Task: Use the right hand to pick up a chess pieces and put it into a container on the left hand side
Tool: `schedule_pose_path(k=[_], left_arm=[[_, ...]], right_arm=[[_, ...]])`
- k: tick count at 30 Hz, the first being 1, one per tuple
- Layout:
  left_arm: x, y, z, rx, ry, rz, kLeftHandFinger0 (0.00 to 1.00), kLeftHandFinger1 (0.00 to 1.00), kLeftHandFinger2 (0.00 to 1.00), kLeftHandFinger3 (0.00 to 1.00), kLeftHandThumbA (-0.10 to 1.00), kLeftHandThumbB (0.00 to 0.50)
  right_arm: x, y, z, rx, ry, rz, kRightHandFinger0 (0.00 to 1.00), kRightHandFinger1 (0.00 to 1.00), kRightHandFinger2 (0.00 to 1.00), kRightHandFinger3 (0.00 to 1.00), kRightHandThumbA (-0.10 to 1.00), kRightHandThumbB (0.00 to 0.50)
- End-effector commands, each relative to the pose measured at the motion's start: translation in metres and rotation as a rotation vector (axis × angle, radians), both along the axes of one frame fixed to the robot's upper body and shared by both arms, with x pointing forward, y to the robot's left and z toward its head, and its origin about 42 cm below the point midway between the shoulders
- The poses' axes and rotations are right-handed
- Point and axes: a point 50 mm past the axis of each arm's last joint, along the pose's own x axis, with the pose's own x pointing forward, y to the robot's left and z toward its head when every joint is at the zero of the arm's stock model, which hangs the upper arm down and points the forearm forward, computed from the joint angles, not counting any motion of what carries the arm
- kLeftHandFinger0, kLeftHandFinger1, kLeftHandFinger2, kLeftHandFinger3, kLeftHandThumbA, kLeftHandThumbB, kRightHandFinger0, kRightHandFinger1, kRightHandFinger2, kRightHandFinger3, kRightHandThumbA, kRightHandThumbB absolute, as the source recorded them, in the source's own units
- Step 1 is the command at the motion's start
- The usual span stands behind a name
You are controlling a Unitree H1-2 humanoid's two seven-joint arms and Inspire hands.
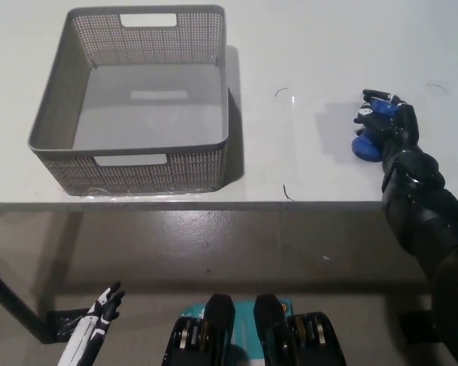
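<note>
right hand (387, 126) curled closed around the blue chess piece (364, 147) on the table (305, 46).

The right hand (387, 126) is black with white patches on its fingers, on a thick, bumpy black arm (431, 221). The left hand (105, 303) is white with black fingertips, on a thin white arm.
</note>
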Motion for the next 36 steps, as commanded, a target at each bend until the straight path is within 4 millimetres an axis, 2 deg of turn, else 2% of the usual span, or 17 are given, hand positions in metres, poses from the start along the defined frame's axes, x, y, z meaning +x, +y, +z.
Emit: schedule_pose_path(k=[1,4,5,7,9,10,13,15,19,23,25,26,29,33,34,35,36], left_arm=[[0.006,0.006,0.01,0.026,-0.046,-0.009,1.0,1.0,1.0,1.0,1.0,0.193],[0.008,0.006,0.011,0.027,-0.05,-0.011,1.0,1.0,1.0,1.0,1.0,0.189],[0.008,0.006,0.011,0.027,-0.051,-0.01,1.0,1.0,1.0,1.0,1.0,0.183],[0.008,0.007,0.011,0.028,-0.051,-0.011,1.0,1.0,1.0,1.0,1.0,0.181],[0.008,0.007,0.011,0.028,-0.05,-0.012,1.0,1.0,1.0,1.0,1.0,0.183],[0.008,0.007,0.011,0.027,-0.05,-0.012,1.0,1.0,1.0,1.0,1.0,0.185],[0.007,0.007,0.01,0.026,-0.047,-0.011,1.0,1.0,1.0,1.0,1.0,0.188],[0.006,0.007,0.009,0.034,-0.047,-0.017,1.0,1.0,1.0,1.0,1.0,0.185],[0.005,0.006,0.009,0.032,-0.036,-0.015,1.0,1.0,1.0,1.0,1.0,0.208],[0.002,0.005,0.006,0.025,-0.026,-0.018,1.0,1.0,1.0,1.0,1.0,0.205],[0.001,0.004,0.006,0.027,-0.028,-0.023,1.0,1.0,1.0,1.0,1.0,0.197],[0.004,0.004,0.007,0.027,-0.032,-0.024,1.0,1.0,1.0,1.0,1.0,0.196],[-0.002,0.002,0.003,0.008,-0.016,-0.024,1.0,1.0,1.0,1.0,1.0,0.212],[0.0,0.0,0.003,-0.008,-0.013,-0.025,1.0,1.0,1.0,1.0,1.0,0.226],[-0.001,-0.001,0.002,-0.007,-0.012,-0.027,1.0,1.0,1.0,1.0,1.0,0.227],[-0.002,-0.002,0.002,-0.007,-0.01,-0.03,1.0,1.0,1.0,1.0,1.0,0.228],[-0.002,-0.002,0.002,-0.007,-0.009,-0.033,1.0,1.0,1.0,1.0,1.0,0.228]], right_arm=[[0.026,0.021,0.077,0.002,-0.23,0.031,0.0,0.39,0.72,0.64,-0.1,0.093],[0.03,0.034,0.1,-0.001,-0.32,0.074,0.0,0.37,0.69,0.71,-0.1,0.105],[0.031,0.038,0.106,-0.002,-0.339,0.081,0.0,0.32,0.64,0.66,-0.1,0.163],[0.033,0.051,0.125,-0.015,-0.396,0.103,0.0,0.29,0.64,0.61,-0.1,0.168],[0.035,0.064,0.141,-0.047,-0.445,0.131,0.0,0.29,0.66,0.62,-0.1,0.178],[0.035,0.071,0.15,-0.074,-0.458,0.14,0.0,0.24,0.61,0.6,-0.1,0.18],[0.035,0.089,0.168,-0.116,-0.494,0.168,0.0,0.19,0.54,0.58,-0.1,0.159],[0.034,0.105,0.18,-0.113,-0.518,0.18,0.0,0.14,0.48,0.5,-0.1,0.16],[0.029,0.14,0.197,-0.132,-0.55,0.234,0.0,0.19,0.55,0.55,-0.1,0.107],[0.022,0.171,0.204,-0.171,-0.56,0.277,0.0,0.21,0.55,0.54,-0.1,0.12],[0.017,0.193,0.207,-0.222,-0.564,0.287,0.0,0.22,0.56,0.57,-0.1,0.169],[0.016,0.196,0.209,-0.218,-0.574,0.301,0.0,0.23,0.59,0.59,-0.1,0.162],[0.005,0.228,0.206,-0.237,-0.576,0.379,0.0,0.28,0.66,0.65,-0.1,0.135],[-0.006,0.257,0.207,-0.274,-0.56,0.412,0.0,0.27,0.64,0.61,-0.1,0.151],[-0.008,0.261,0.206,-0.285,-0.555,0.421,0.0,0.28,0.64,0.67,-0.1,0.156],[-0.011,0.268,0.202,-0.291,-0.546,0.433,0.03,0.27,0.57,0.5,-0.1,0.15],[-0.012,0.27,0.201,-0.297,-0.544,0.44,0.01,0.24,0.51,0.42,-0.1,0.147]])
